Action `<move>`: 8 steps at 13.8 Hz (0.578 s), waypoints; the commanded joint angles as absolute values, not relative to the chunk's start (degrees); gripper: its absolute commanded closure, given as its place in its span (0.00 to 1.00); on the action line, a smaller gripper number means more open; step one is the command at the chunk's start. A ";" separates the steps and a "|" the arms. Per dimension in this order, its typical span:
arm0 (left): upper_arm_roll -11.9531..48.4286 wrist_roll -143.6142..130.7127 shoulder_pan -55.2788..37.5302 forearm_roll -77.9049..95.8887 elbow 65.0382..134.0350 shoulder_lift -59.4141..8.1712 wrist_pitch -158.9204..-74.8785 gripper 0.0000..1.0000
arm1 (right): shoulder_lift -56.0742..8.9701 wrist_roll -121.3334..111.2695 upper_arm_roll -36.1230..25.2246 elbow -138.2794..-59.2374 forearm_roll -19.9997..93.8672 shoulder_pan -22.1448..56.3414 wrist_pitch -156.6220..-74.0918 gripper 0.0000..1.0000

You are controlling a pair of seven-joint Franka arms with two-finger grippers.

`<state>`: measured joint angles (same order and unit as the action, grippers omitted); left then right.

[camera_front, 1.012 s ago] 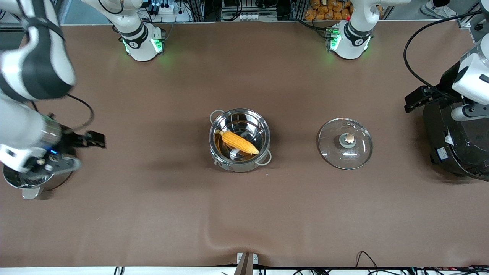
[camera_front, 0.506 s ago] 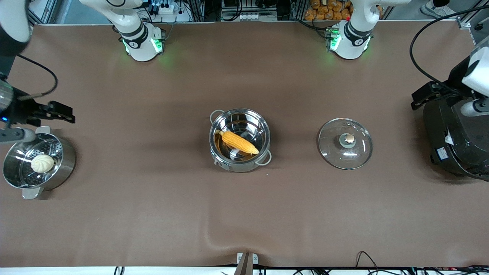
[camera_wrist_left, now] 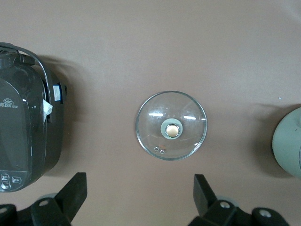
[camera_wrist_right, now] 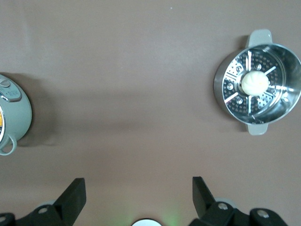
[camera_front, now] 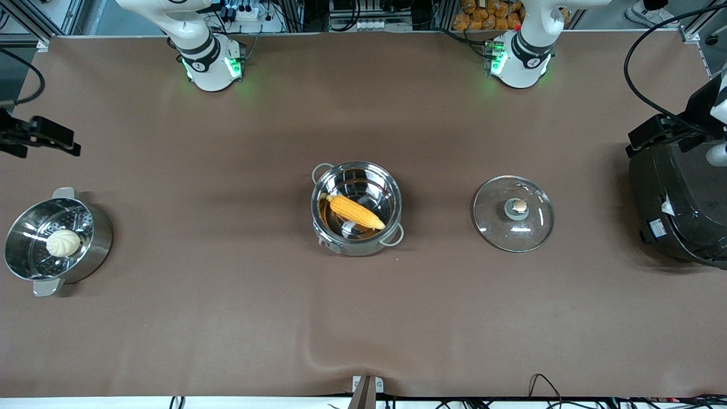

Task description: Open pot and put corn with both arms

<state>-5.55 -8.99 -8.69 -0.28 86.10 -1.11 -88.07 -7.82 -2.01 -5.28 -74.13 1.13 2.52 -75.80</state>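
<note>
With the corn (camera_front: pixel 355 212) in the pot (camera_front: pixel 356 208), the left gripper (camera_wrist_left: pixel 139 195) and right gripper (camera_wrist_right: pixel 138 195), fingers wide, should retreat clear of the lid (camera_front: pixel 513 213).

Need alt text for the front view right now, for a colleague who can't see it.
The corn lies in the open pot mid-table, with the glass lid on the table beside it. Both open claws, right and left, hang at the table's ends.

corn (camera_front: pixel 355 212) in pot (camera_front: pixel 356 245), lid (camera_front: pixel 513 213) beside it, toward left arm's end
</note>
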 commanded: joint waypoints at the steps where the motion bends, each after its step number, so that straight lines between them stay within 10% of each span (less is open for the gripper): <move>1: -5.01 -7.73 -6.69 2.19 86.13 -1.23 -87.45 0.00 | -4.57 0.00 -5.27 -78.92 3.25 0.79 -77.42 0.00; 8: -5.19 -1.49 -5.72 3.08 86.13 -1.23 -87.45 0.00 | -0.88 -3.77 -5.62 -85.96 2.55 1.05 -83.32 0.00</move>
<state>-5.46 -3.46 -6.62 2.15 86.29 -1.64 -88.07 -3.68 -2.00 -5.46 -82.74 1.99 1.16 -82.07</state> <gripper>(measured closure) 0.000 0.000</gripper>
